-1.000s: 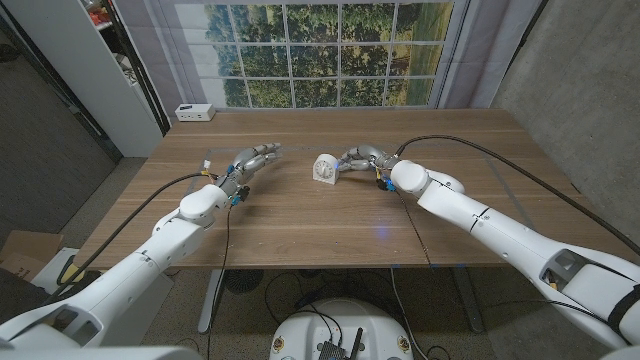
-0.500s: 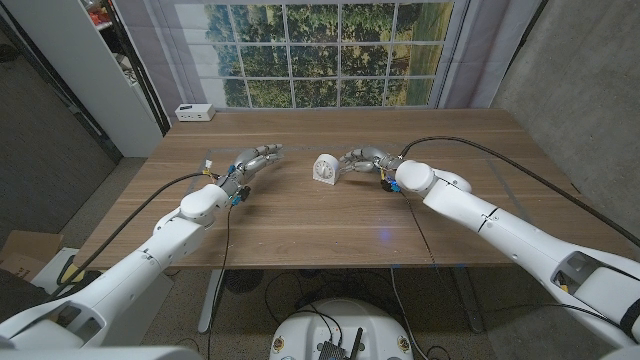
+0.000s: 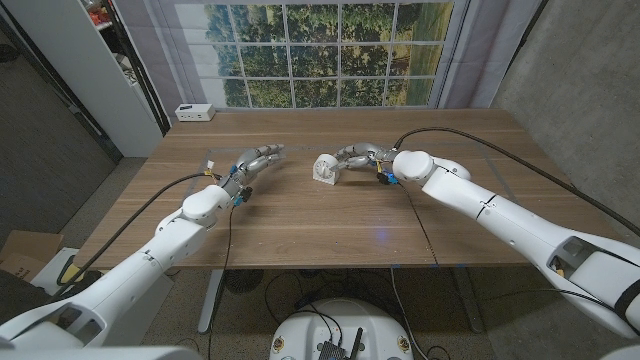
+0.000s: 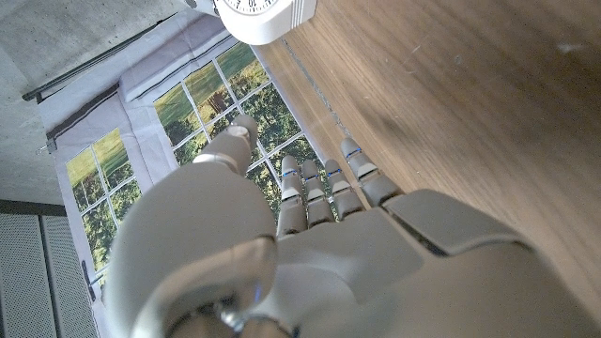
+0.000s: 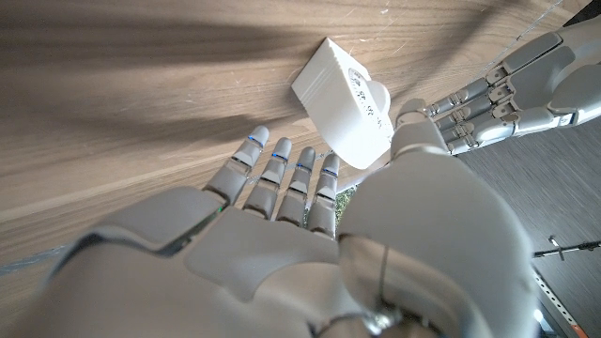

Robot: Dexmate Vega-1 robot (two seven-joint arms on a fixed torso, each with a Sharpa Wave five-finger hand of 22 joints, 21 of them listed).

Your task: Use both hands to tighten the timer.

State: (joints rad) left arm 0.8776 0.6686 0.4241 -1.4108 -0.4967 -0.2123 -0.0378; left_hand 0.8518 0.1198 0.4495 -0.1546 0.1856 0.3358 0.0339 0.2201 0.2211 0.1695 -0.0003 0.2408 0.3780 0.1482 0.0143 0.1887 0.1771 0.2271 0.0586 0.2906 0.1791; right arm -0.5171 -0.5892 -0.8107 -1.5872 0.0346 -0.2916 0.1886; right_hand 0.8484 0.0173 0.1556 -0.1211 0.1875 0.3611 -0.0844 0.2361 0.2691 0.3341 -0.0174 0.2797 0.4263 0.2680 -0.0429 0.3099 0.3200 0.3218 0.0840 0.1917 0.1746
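The small white timer (image 3: 325,168) stands near the middle of the wooden table (image 3: 300,225), its dial turned toward my left side. My right hand (image 3: 356,156) reaches it from the right with fingers stretched out, fingertips at its back and side, thumb in front by the dial; no grip shows. In the right wrist view the timer (image 5: 344,103) sits just past my right hand's (image 5: 282,235) fingertips (image 5: 282,155). My left hand (image 3: 254,160) waits open a short way left of the timer, fingers pointing toward it. The left wrist view shows the timer's dial (image 4: 262,13) beyond my left hand (image 4: 310,244).
A small white box (image 3: 195,112) lies at the table's far left corner. Behind the table hangs a backdrop of a window (image 3: 320,50). Black cables run along both arms over the table.
My right hand has shifted slightly left against the timer, and the timer has turned a little toward my left side. The left hand has stayed put.
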